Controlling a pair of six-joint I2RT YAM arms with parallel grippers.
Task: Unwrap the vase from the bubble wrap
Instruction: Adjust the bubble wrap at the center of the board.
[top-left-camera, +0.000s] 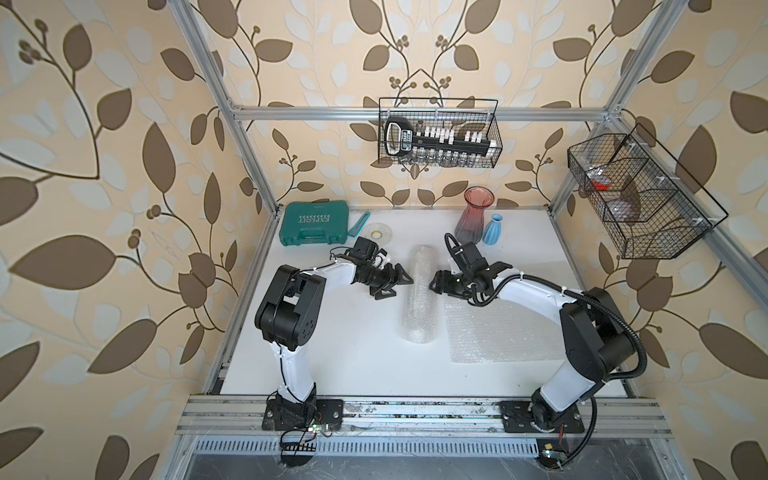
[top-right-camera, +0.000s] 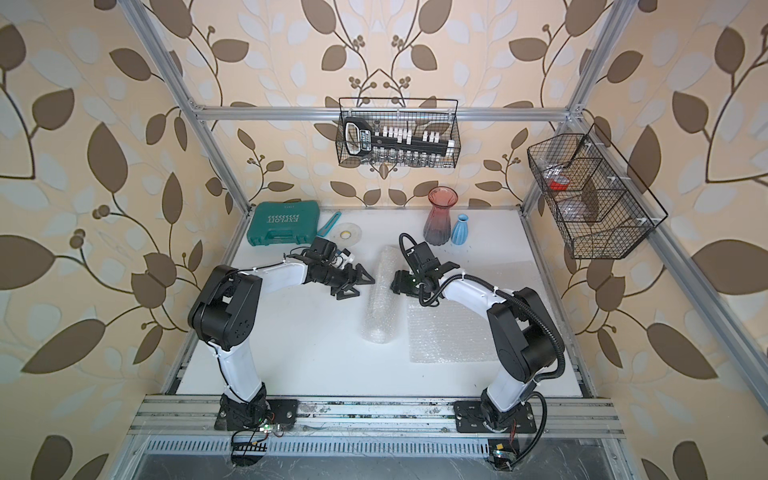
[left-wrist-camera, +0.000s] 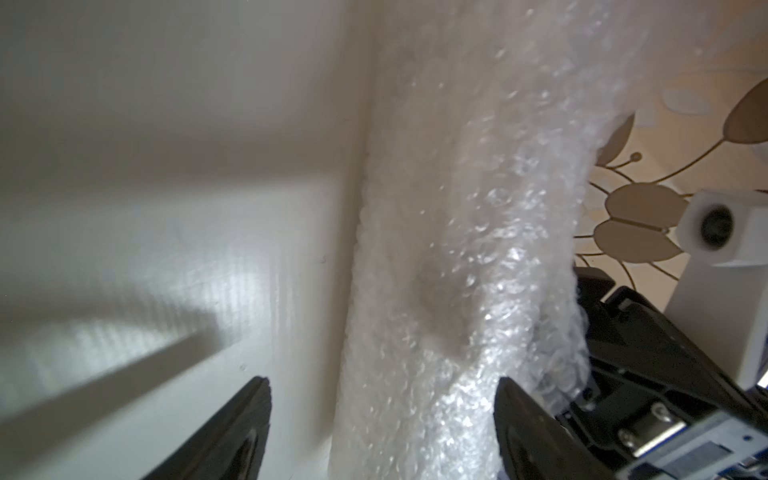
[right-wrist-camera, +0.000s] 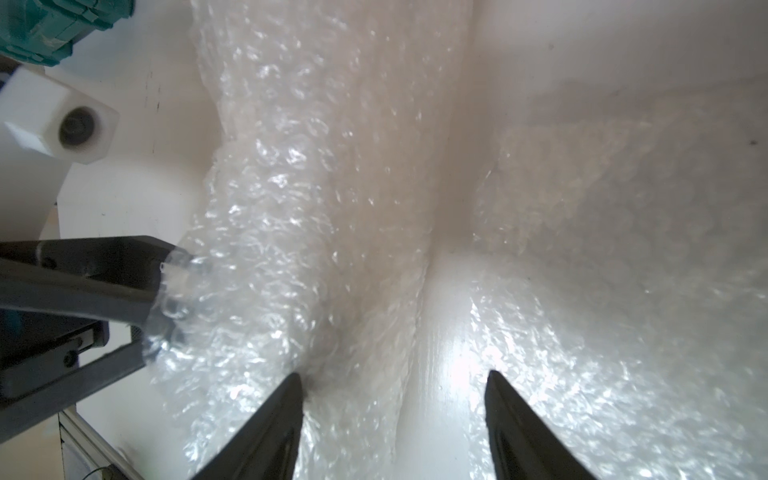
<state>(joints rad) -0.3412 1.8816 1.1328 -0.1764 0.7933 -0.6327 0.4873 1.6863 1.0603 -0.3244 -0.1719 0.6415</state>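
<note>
bubble wrap roll: long axis near-to-far, between arms | left end effector: jaws apart, at its left flank | right end effector: jaws apart, at its right flank, equally near

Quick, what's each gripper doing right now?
Left gripper: open, at the bubble wrap roll, gripping nothing.
Right gripper: open, holding nothing.

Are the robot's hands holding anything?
Nothing is gripped yet. The left gripper is open around the loose edge of the bubble wrap roll; the right gripper is open beside it.
</note>
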